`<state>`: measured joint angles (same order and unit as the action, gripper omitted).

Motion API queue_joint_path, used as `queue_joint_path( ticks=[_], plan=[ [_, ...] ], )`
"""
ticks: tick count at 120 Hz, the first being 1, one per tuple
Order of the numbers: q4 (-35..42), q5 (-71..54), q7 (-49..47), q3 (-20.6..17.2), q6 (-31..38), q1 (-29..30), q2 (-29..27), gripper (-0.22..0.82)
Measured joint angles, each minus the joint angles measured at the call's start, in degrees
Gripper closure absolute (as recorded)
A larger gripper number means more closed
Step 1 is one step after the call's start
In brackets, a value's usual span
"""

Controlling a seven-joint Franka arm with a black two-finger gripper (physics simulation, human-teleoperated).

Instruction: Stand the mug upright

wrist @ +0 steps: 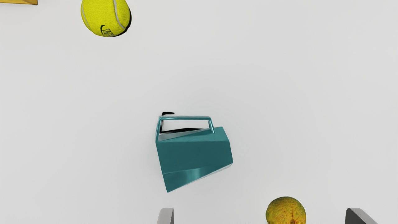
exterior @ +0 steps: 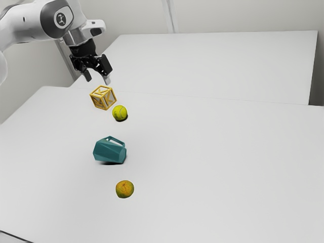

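The teal mug [exterior: 109, 151] is seen lying on its side on the white desk [exterior: 212, 157], between the tennis ball [exterior: 120, 112] and the orange fruit [exterior: 124, 189], apart from both. Its handle [wrist: 186, 118] is turned toward the tennis ball's side and is held up off the desk by the tipped body. One end of the body is seen to be broader than the other; which of the two is the mouth cannot be told with confidence from these angles.

The gripper [exterior: 97, 79] is held above the desk toward the exterior view's upper left, well apart from the mug. Its two fingers are spread wide, and in the wrist view the orange fruit is framed in the gap between them, lying on the desk beyond the fingertips. The mug is seen ahead of the fingers, untouched by either.

Near the tennis ball, on the side away from the mug, a yellow-edged cube [exterior: 103, 97] with pale faces is placed. A small part of its yellow edge is also caught in the wrist view, near the ball.
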<state>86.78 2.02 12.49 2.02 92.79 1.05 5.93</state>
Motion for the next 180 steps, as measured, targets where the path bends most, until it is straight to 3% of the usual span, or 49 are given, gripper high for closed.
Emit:
queue_joint_path(
  ticks=[52,83,111,129,148,180],
  plan=[
    [2.13,0.83,0.3,0.49,-0.83,-0.22,-2.19,0.0],
    [13.83,15.51,2.01,14.26,-2.98,-6.51,-8.18,0.0],
    [19.94,25.11,7.81,23.48,-3.24,3.86,-6.79,0.0],
    [20.51,29.74,12.45,24.34,-2.21,13.06,-2.03,0.0],
    [20.49,33.29,16.91,24.32,-0.91,1.6,2.32,0.0],
    [20.47,36.74,22.94,24.13,1.0,2.8,7.35,0.0]
  ],
)
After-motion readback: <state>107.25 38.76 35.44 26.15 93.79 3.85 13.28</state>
